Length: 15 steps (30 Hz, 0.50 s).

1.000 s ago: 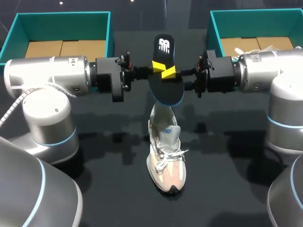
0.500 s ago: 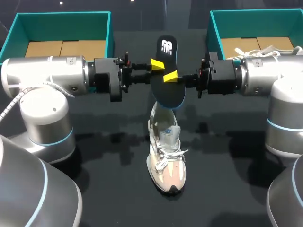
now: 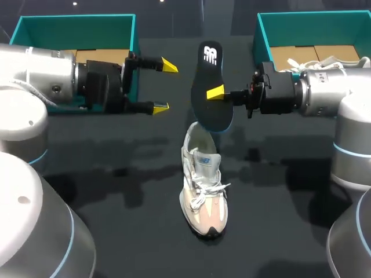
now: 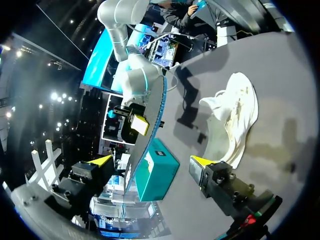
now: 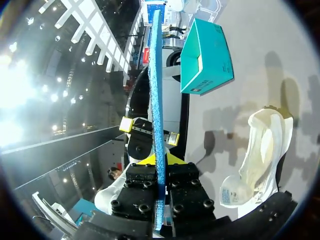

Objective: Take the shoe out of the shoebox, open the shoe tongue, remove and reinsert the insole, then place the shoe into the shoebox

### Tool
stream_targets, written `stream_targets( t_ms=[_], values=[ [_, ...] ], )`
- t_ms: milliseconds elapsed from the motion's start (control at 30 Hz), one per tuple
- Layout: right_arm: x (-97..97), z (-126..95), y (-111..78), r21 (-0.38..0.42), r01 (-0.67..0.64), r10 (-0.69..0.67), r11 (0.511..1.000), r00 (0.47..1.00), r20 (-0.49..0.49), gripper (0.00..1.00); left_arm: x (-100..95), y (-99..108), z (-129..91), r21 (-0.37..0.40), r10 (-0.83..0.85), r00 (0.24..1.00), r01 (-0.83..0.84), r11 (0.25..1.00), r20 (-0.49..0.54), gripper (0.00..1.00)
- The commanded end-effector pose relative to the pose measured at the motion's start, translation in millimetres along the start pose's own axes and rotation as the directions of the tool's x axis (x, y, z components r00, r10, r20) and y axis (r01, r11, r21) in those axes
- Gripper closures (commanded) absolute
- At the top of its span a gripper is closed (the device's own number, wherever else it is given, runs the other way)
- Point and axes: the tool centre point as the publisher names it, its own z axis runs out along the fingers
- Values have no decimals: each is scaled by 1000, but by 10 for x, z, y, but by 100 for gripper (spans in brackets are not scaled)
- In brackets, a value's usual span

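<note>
Black with a white logo on its upper face and a blue rim, the insole (image 3: pixel 211 87) hangs in the air over the middle of the dark surface (image 3: pixel 139 231). It runs lengthwise from far to near, and its near end is above the heel opening of the shoe (image 3: pixel 203 185); from overhead I cannot tell whether the two touch. The right gripper (image 3: pixel 217 94) comes in from the right, and its fingers are closed on the insole's right edge about midway along. In the right wrist view the insole (image 5: pixel 156 125) stands edge-on, pinched between that gripper's (image 5: pixel 159 162) two fingers. The left gripper (image 3: pixel 165 86) sits to the left of the insole and apart from it, with its fingers spread wide and nothing between them. The left wrist view shows the same wide gap (image 4: pixel 152 162), with the insole (image 4: pixel 150 125) ahead of it. The shoe, cream and beige with loose white laces and a raised tongue, rests on its sole on the surface, toe toward the near side and heel toward the far side. Two teal boxes stand open at the far edge, the left shoebox (image 3: pixel 75 21) and the right shoebox (image 3: pixel 313 18), each with a brown cardboard floor.
</note>
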Motion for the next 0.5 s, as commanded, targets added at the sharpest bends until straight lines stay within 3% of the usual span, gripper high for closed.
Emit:
stream_targets(
  t_ms=[33,133,300,400,500],
  values=[
    [4,7,-4,0,-1,1,1000,1000,3,100,-8,-4,-33,2,0,1000,0,1000,-25,0],
    [4,7,-4,0,-1,1,1000,1000,3,100,-17,-21,-11,-24,-47,998,46,999,-39,0],
    [91,-39,161,-69,38,-32,997,996,85,100,52,17,-75,-205,-304,948,281,938,-91,0],
    [105,-36,202,-75,70,-63,995,993,101,100,135,77,-178,-267,-499,855,454,850,-137,0],
    [83,-15,241,-67,99,-92,993,990,104,100,233,90,-259,-271,-674,708,620,736,-209,0]
  ],
)
